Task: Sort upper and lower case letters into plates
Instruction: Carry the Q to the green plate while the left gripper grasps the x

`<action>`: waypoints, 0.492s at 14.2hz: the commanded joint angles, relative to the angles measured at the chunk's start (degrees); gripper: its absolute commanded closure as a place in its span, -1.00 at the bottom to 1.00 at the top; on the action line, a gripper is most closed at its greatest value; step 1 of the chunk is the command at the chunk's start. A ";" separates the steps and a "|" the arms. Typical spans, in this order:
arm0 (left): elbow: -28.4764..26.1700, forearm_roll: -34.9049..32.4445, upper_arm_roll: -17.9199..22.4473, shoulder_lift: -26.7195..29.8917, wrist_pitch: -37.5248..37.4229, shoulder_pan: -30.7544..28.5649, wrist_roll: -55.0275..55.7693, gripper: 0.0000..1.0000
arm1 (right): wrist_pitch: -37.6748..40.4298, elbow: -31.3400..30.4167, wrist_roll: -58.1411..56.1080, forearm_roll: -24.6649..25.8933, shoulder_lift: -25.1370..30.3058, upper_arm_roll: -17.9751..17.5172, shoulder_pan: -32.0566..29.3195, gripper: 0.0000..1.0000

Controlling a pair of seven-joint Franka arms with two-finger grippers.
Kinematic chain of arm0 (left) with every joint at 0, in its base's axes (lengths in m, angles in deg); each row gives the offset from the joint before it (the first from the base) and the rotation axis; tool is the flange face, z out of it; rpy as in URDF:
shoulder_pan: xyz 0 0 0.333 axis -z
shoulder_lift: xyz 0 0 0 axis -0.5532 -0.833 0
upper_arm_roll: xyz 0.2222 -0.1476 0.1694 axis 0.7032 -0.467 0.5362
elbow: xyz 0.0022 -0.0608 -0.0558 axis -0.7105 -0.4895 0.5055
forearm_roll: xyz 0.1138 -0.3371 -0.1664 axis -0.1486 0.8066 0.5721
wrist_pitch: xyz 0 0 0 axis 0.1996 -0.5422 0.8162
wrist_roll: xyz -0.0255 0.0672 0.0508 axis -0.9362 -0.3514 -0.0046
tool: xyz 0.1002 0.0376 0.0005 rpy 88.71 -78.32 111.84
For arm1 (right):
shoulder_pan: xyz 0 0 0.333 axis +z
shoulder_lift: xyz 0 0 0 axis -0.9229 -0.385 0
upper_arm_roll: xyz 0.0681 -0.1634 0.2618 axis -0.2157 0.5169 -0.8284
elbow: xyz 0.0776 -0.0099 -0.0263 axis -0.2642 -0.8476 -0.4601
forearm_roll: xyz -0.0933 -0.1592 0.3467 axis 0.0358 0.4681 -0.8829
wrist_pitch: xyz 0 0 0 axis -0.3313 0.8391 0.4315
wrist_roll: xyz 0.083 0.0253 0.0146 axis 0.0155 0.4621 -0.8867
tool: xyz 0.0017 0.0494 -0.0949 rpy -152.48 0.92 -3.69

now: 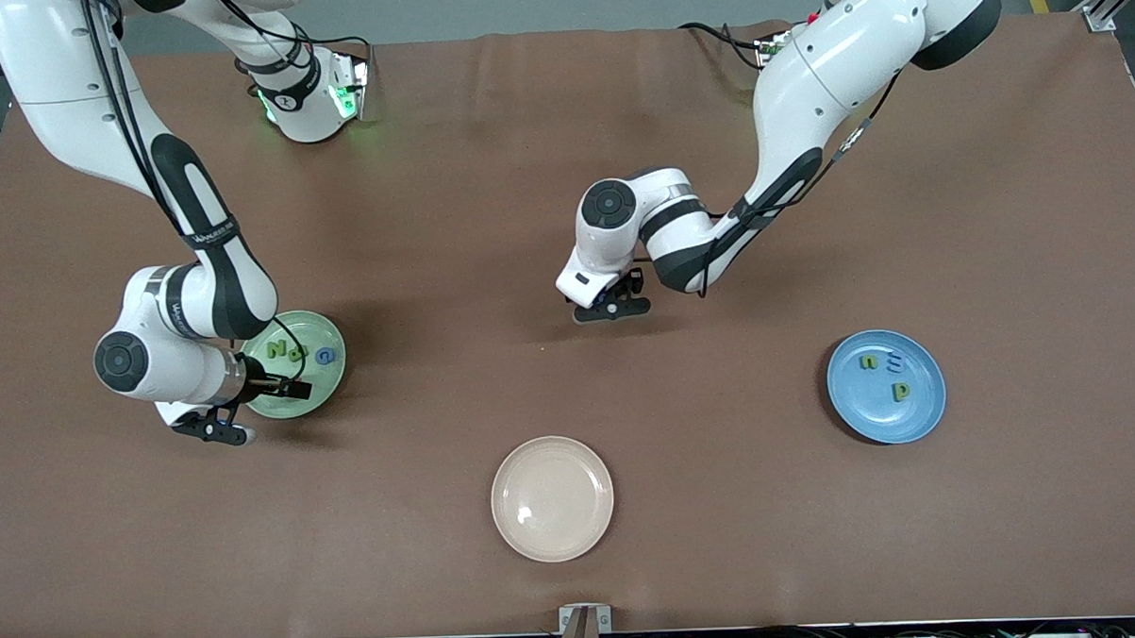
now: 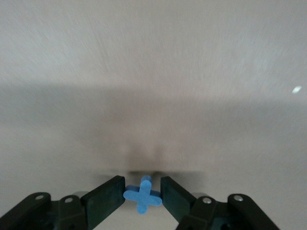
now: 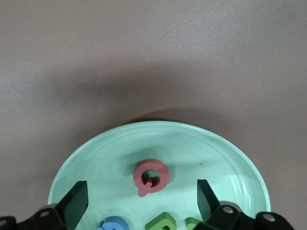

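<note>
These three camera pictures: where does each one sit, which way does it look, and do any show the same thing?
Front view: high across the table, facing both arms; shows the mint plate, blue plate and cream plate.
Left wrist view: on the left arm, looking down at bare table; left pincer shut on a blue x.
Right wrist view: on the right arm, over the mint plate; right pincer open around a pink Q.
Shared: the mint plate, front and right wrist.
</note>
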State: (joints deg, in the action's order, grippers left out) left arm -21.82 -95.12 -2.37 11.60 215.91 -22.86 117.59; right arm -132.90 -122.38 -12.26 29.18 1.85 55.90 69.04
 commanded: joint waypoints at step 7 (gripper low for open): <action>-1.05 -0.16 -19.54 4.67 -18.67 -25.02 -13.44 0.80 | -1.05 -1.30 -0.41 0.23 0.84 -0.31 0.07 -1.00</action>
State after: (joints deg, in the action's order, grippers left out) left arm -21.59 -95.12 -17.41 15.50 200.58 -41.20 108.87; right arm -133.17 -122.46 -12.27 29.18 1.84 55.75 69.14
